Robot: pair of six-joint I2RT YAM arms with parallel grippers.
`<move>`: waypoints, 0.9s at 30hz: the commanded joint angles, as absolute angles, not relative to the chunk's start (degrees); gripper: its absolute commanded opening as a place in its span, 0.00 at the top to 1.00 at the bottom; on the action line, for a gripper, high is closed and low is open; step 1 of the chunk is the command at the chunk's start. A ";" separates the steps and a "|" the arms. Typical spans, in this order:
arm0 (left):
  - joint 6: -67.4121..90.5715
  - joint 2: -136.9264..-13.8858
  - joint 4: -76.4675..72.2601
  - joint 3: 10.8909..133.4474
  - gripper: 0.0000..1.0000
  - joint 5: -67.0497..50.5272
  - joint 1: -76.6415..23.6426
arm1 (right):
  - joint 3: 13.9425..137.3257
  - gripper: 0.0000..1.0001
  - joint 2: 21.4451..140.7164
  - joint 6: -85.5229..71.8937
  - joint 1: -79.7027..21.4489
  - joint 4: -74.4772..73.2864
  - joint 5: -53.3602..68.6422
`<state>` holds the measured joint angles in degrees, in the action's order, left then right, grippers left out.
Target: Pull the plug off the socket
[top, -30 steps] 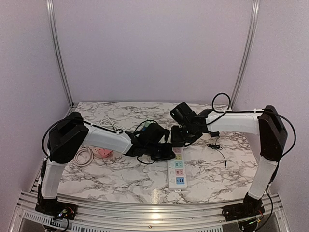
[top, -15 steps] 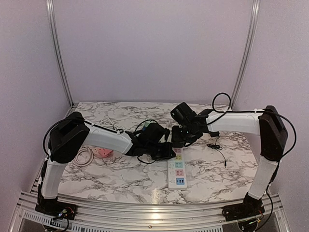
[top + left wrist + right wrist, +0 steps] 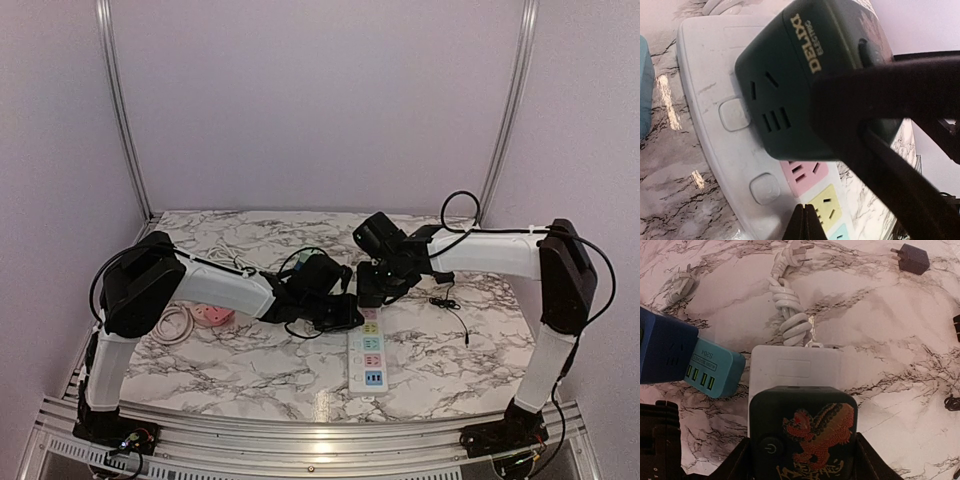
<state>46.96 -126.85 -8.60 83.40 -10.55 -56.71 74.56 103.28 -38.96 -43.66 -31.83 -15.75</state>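
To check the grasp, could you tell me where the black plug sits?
The black plug is bottom centre in the right wrist view, on the white power strip, between the fingers of the right gripper.

The plug runs off the bottom edge of the right wrist view — the blue box off its left. From above, the right gripper hides the plug and the far end of the power strip.
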 commanded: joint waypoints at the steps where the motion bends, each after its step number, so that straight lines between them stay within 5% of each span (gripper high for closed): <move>1: 46.82 -132.08 2.07 79.47 1.00 -7.71 -55.66 | 84.00 0.95 101.38 -37.37 -48.22 -34.98 -21.31; 27: 46.85 -131.29 1.78 78.37 1.00 -6.86 -55.46 | 80.10 0.97 97.60 -40.62 -47.24 -33.89 -20.86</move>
<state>48.01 -126.80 -11.42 81.93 -10.28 -56.05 80.58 101.95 -39.46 -47.88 -36.40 -20.05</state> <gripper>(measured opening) 0.005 0.551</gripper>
